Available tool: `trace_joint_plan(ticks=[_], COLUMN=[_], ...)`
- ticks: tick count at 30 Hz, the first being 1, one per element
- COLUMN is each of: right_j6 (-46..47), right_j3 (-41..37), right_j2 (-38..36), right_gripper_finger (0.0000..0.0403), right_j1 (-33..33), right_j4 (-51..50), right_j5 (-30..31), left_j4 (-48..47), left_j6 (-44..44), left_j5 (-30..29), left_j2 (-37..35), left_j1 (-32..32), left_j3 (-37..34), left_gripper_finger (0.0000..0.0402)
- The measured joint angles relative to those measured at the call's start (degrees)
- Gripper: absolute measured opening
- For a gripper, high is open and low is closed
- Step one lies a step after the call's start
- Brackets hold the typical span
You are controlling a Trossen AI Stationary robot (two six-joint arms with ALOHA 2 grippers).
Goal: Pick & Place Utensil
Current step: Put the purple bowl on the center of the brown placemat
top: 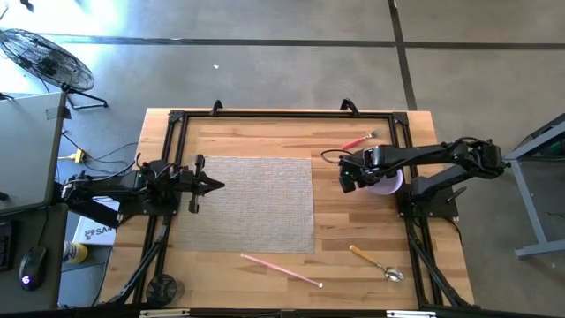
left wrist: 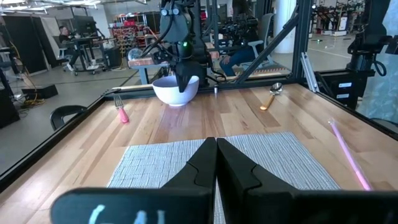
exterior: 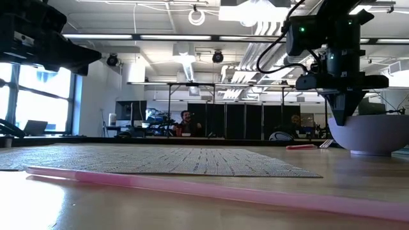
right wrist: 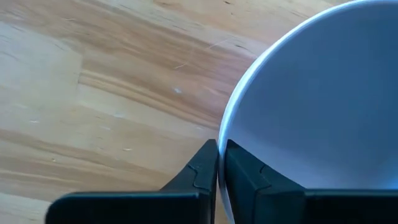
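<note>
A white bowl (top: 388, 184) stands on its base on the bare wood, right of the grey woven mat (top: 252, 203). My right gripper (top: 351, 173) points down at the bowl's mat-side rim and is shut on it. A pink-handled fork (top: 357, 141) lies beyond the bowl. An orange-handled spoon (top: 375, 261) lies near the right front corner. A thin pink stick (top: 281, 268) lies in front of the mat. My left gripper (top: 217, 185) is shut and hovers over the mat's left part, touching nothing. My right gripper holds the bowl by its rim (right wrist: 221, 138) on the side facing the mat. The rim is pinched between the two fingers, one finger (right wrist: 245, 180) inside the bowl and the other outside. The fingers come from above, pointing down (exterior: 344, 115). The bowl's base (exterior: 370, 152) is on the table.
A black frame (top: 265, 115) runs around the table top. The mat covers the middle. Bare wood lies between the mat and the bowl and along the near edge, where the pink stick (exterior: 211, 189) lies. People sit at desks in the room beyond the table.
</note>
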Motion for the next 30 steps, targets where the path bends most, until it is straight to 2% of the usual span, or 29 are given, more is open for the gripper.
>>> trace_joint_plan(ticks=[11,15,21,30], right_j6=[0.77,0.68,-3.68,-18.64], right_j3=[6.50,10.69,21.88,45.18], right_j2=[0.15,2.78,14.55,32.51], right_gripper_finger=[0.0006,0.0005,0.0004,0.0003], right_j1=[3.40,5.05,6.94,7.95], right_j4=[-5.39,-5.88,-9.68,-14.76], right_j5=[2.98,3.14,2.55,1.74], left_j4=[0.00,0.00,0.00,0.01], left_j6=[0.00,0.00,0.00,0.00], left_j5=[0.00,0.00,0.00,0.00], left_j2=[0.01,-0.01,0.01,0.01], left_j1=[0.00,0.00,0.00,0.00], left_j3=[0.01,-0.01,0.00,0.01], left_gripper_finger=[0.0001,0.0001,0.0001,0.0001])
